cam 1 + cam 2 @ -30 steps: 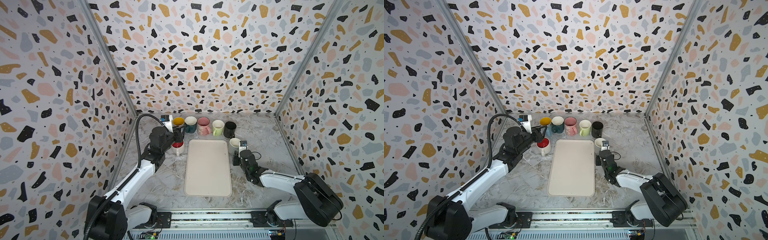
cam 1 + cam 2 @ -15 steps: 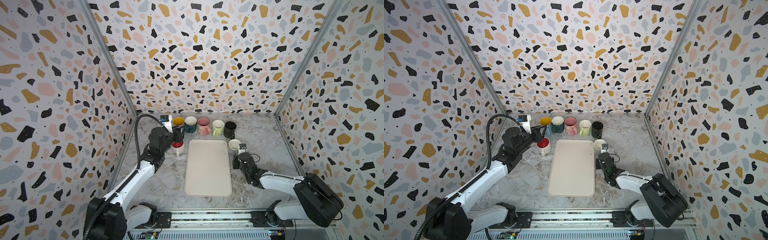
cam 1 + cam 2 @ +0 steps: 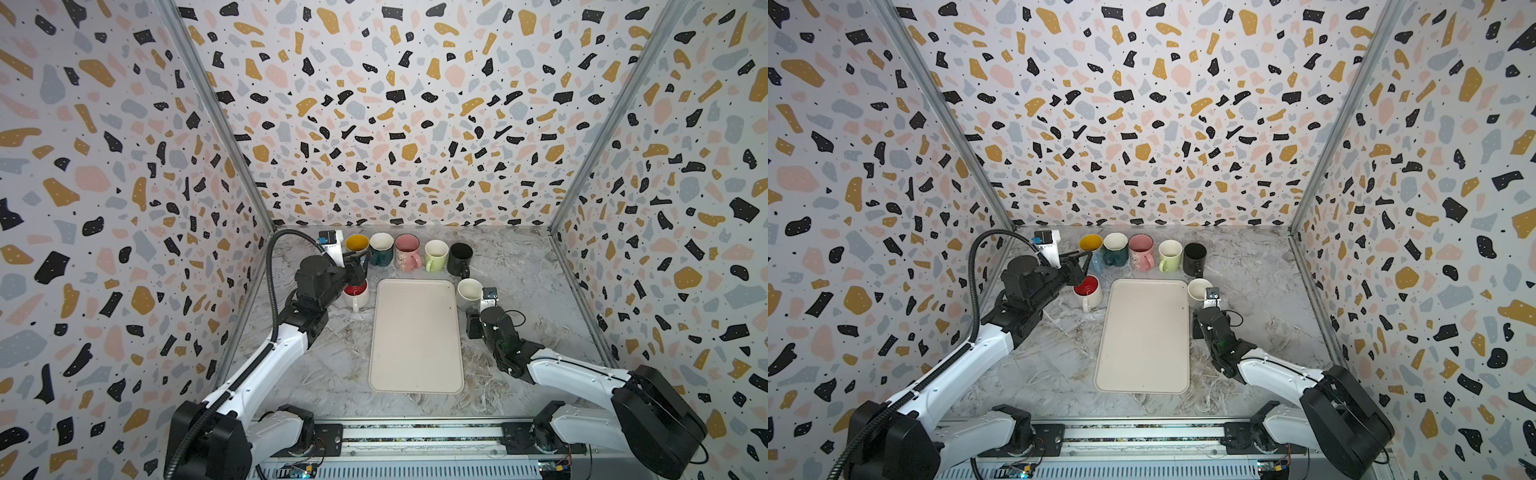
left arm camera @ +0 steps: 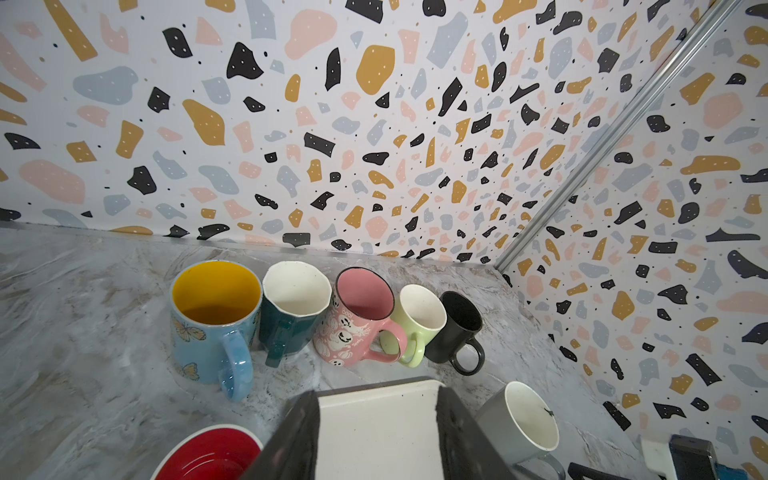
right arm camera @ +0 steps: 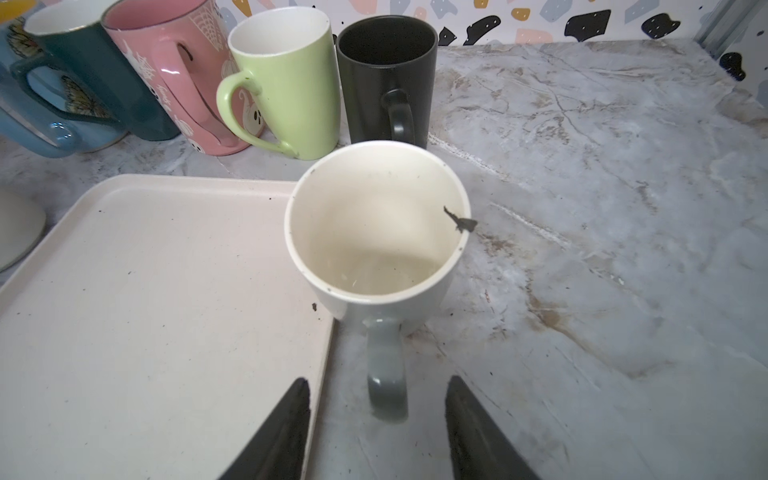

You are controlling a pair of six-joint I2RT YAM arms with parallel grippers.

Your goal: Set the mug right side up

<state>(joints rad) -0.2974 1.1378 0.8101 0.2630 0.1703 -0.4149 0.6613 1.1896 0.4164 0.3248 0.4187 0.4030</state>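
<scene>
Mug: grey mug [image 5: 376, 232] stands upright, mouth up, just beside the tray [image 5: 145, 291].
Right gripper [image 5: 378, 382]: jaws spread, flanking the handle without touching it.
Left gripper [image 4: 377, 392]: jaws spread, nothing between.
Surface: marbled grey table [image 5: 582, 208].
Room: speckled walls [image 3: 395, 104].

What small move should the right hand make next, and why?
Probably back straight away from the grey mug: it stands upright beside the tray, and the right hand is open with the handle free between its fingers.
</scene>
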